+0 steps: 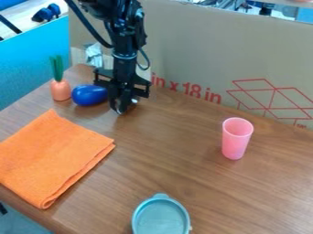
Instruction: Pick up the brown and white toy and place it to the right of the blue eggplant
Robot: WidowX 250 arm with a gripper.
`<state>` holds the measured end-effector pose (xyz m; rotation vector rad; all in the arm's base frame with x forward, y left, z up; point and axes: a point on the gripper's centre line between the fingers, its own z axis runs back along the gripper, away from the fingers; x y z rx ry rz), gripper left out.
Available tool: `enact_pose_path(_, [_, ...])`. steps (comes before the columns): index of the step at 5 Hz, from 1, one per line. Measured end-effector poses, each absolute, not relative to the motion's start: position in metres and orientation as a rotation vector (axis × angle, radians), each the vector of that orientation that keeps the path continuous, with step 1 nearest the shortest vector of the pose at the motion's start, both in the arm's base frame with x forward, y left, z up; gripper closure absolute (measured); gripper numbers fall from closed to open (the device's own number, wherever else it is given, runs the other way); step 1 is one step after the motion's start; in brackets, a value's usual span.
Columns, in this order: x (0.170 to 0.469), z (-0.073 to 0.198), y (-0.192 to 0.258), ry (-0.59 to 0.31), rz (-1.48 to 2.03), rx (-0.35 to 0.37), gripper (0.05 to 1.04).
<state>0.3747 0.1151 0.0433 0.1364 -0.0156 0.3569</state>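
The black gripper (123, 105) hangs down at the upper left of the table, low over the wood. Close against its left side lies a glossy blue rounded object (90, 95). Left of that stands an orange carrot-like toy (60, 89) with a green top. A small pale, shiny patch shows at the gripper's lower end; whether it is a held thing cannot be made out. In front and to the left, a folded orange cloth (52, 157) lies flat. A pink cup (234, 142) stands upright at the right. At the bottom edge sits a grey-blue lidded container (161, 218).
A cardboard wall (202, 55) with red print runs along the back of the wooden table (177, 160). A blue panel (34, 64) borders the left side. Behind the arm, by the cardboard, is a crumpled silvery item (94, 55).
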Motion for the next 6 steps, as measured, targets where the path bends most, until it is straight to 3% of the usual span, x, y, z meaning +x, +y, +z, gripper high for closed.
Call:
enact_pose_path(1, [0.374, 0.037, 0.119, 0.001, 0.378, 0.141, 0.863])
enact_pose_path(3, [0.372, 0.034, 0.112, 0.01, 0.38, 0.08, 0.274])
enact_pose_path(4, [0.37, 0.055, 0.112, -0.055, 0.386, 0.092, 0.074])
enact_pose_path(6, [0.356, 0.091, 0.074, -0.094, 0.28, 0.181, 0.078])
